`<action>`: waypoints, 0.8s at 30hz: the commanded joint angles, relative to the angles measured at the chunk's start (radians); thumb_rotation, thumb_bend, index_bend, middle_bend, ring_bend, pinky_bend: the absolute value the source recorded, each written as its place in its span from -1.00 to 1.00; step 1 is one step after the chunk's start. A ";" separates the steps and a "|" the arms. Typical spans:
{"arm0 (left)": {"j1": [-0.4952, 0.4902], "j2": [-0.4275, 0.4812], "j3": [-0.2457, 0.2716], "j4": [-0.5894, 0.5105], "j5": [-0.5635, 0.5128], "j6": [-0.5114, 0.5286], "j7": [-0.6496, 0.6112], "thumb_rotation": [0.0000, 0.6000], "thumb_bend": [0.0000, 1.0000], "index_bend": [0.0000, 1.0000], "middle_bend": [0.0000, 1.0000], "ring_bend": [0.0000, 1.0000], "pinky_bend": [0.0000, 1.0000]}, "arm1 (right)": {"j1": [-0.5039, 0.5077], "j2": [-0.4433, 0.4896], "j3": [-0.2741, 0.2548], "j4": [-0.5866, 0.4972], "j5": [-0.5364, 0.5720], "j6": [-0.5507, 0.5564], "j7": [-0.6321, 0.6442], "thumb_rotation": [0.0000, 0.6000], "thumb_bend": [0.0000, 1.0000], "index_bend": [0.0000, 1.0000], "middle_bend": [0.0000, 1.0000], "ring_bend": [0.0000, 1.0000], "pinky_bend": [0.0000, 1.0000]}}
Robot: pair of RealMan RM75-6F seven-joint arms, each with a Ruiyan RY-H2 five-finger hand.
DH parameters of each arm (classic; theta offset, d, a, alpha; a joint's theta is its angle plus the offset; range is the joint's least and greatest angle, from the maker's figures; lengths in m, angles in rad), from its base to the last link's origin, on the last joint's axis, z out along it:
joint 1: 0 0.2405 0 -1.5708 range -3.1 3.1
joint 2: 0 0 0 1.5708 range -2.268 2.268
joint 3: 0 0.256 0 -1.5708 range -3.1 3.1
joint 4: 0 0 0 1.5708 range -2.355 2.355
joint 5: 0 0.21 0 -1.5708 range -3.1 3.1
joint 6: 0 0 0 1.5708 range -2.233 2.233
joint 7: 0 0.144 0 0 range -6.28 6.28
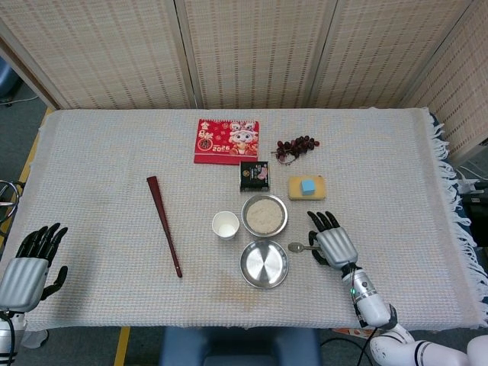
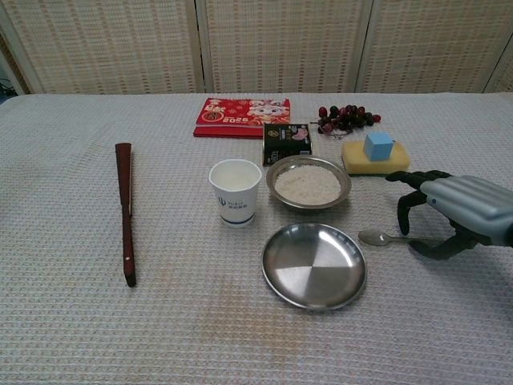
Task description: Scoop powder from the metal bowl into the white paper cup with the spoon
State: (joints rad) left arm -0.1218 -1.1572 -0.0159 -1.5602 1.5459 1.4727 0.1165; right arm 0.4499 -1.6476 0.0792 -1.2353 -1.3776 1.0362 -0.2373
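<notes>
While my right hand [image 2: 457, 215] arches open over the spoon [image 2: 385, 238], I should pinch its handle low and level.

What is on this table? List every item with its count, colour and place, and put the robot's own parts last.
metal bowl of powder: 1, silver with pale powder, table centre.
white paper cup: 1, white with a blue mark, upright just left of the bowl.
empty metal dish: 1, silver, in front of the bowl.
metal spoon: 1, silver, flat on the cloth right of the dish.
folded fan: 1, dark red, lying left of the cup.
red booklet: 1, red, far centre.
small black packet: 1, black, behind the bowl.
bunch of grapes: 1, dark red, far right of centre.
yellow sponge: 1, yellow, right of the bowl.
blue cube: 1, light blue, on the sponge.
left hand: silver and black, near left table edge, holding nothing.
right hand: silver and black, over the spoon's handle; grip unclear.
</notes>
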 commanded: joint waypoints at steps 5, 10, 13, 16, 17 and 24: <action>0.001 0.000 0.001 0.003 -0.001 -0.001 -0.004 1.00 -0.09 -1.00 -1.00 -1.00 -0.79 | 0.007 0.001 -0.001 -0.009 0.012 -0.009 -0.015 1.00 -0.38 0.03 -0.99 -1.00 -1.00; -0.001 0.003 0.001 0.001 -0.002 -0.004 -0.006 1.00 -0.09 -1.00 -1.00 -1.00 -0.79 | 0.008 0.000 -0.003 -0.014 0.024 -0.012 -0.026 1.00 -0.38 0.03 -0.99 -1.00 -1.00; -0.001 0.004 0.001 -0.002 -0.003 -0.006 -0.005 1.00 -0.09 -1.00 -1.00 -1.00 -0.79 | 0.009 0.000 -0.003 -0.015 0.031 -0.015 -0.032 1.00 -0.38 0.03 -0.99 -1.00 -1.00; -0.001 0.004 0.002 0.000 -0.002 -0.005 -0.007 1.00 -0.09 -1.00 -1.00 -1.00 -0.79 | 0.011 -0.003 -0.003 -0.014 0.037 -0.017 -0.033 1.00 -0.38 0.03 -0.99 -1.00 -1.00; 0.000 0.003 0.001 0.001 -0.002 -0.005 -0.007 1.00 -0.09 -1.00 -1.00 -1.00 -0.79 | 0.012 -0.003 -0.003 -0.013 0.037 -0.018 -0.034 1.00 -0.38 0.03 -0.99 -1.00 -1.00; -0.001 0.004 0.002 0.000 -0.003 -0.006 -0.010 1.00 -0.08 -1.00 -1.00 -1.00 -0.79 | 0.015 -0.006 -0.009 -0.015 0.032 -0.014 -0.032 1.00 -0.38 0.05 -0.99 -1.00 -1.00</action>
State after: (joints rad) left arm -0.1223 -1.1533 -0.0143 -1.5602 1.5434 1.4670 0.1070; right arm 0.4651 -1.6540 0.0705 -1.2504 -1.3452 1.0220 -0.2691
